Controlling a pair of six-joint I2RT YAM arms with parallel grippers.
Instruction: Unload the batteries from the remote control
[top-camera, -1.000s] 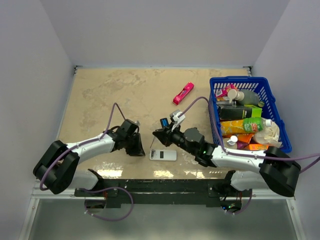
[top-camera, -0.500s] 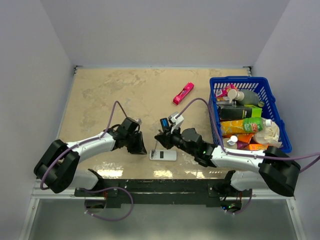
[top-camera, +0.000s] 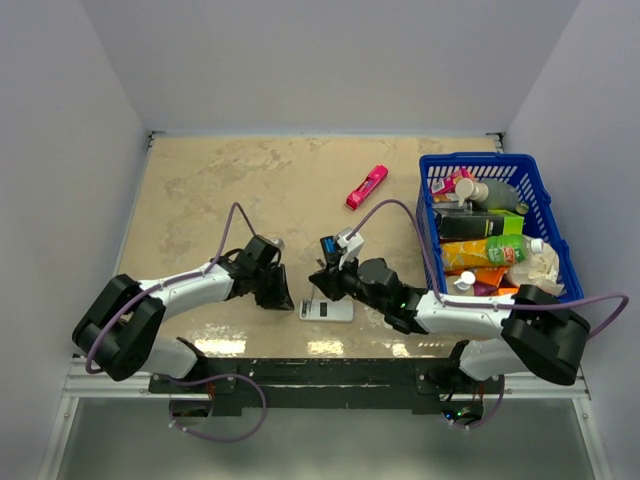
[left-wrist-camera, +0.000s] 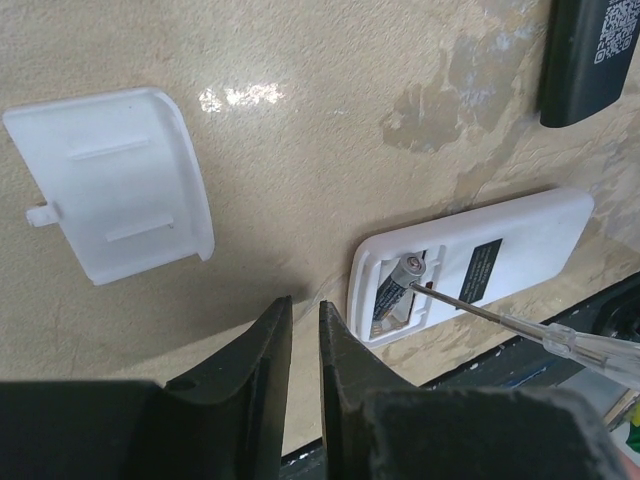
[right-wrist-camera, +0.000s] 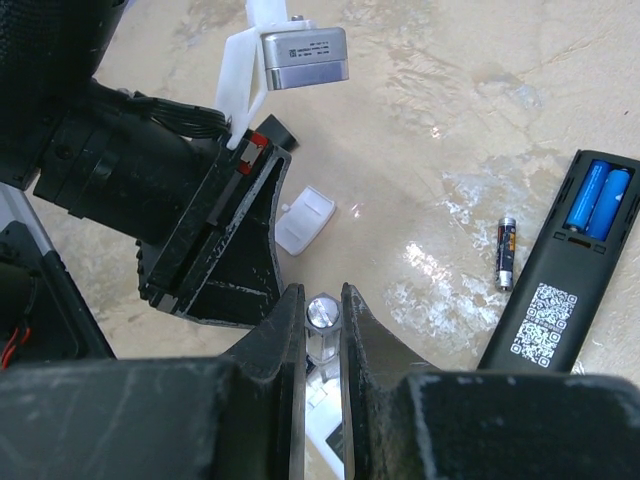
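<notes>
The white remote (left-wrist-camera: 530, 235) holds one greyish battery (left-wrist-camera: 398, 285); my right claw (right-wrist-camera: 320, 293) clenches a screwdriver (left-wrist-camera: 590, 352) touching it, left claw (left-wrist-camera: 303, 304) barely parted, empty.

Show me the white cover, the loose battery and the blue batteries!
white cover (left-wrist-camera: 110, 185): left wrist view, flat middle.
loose battery (right-wrist-camera: 506, 252): right wrist view, mid-body.
blue batteries (right-wrist-camera: 591, 195): right wrist view, left cell's middle.

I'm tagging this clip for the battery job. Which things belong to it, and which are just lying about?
In the job:
white remote
grey battery in its open bay
screwdriver, gripped by the right gripper
black remote with two blue batteries
loose battery beside it
white cover, taken off

Lying about:
pink item
blue basket holding bottles and cartons
</notes>
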